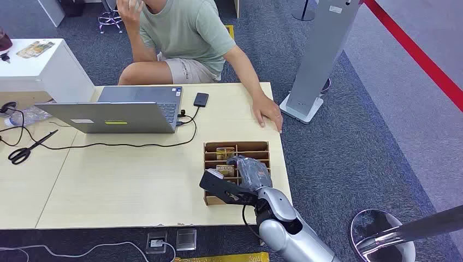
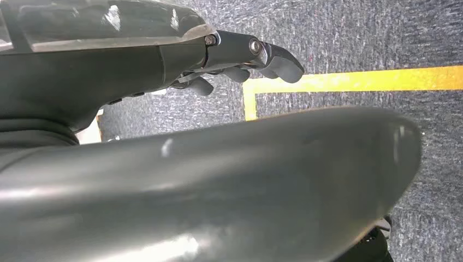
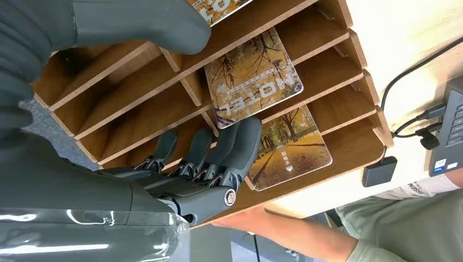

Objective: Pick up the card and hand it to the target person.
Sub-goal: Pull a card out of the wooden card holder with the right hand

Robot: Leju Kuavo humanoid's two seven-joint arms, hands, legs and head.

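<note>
A wooden slotted card box point(image 1: 236, 148) stands near the table's front right edge. In the right wrist view, several picture cards lie in its slots: a "HOTEL" card point(image 3: 254, 76), a tree-lined path card point(image 3: 292, 147) and one more card point(image 3: 218, 6). My right hand point(image 1: 248, 170) hovers over the box with its fingers apart. Its fingertips point(image 3: 240, 128) reach the edge of the HOTEL card, and its thumb point(image 3: 136, 24) lies apart over the neighbouring slots; it grips nothing. The person point(image 1: 185, 38) sits across the table, one hand point(image 1: 268, 112) flat on it. My left hand point(image 2: 235, 54) hangs over the carpet, holding nothing.
An open laptop point(image 1: 117, 109) and a small black box point(image 1: 201, 99) with a cable lie behind the box. Scissors point(image 1: 24, 150) lie at the table's left. A grey pillar stand point(image 1: 322, 54) rises right of the table. Yellow floor tape point(image 2: 355, 81) crosses the carpet.
</note>
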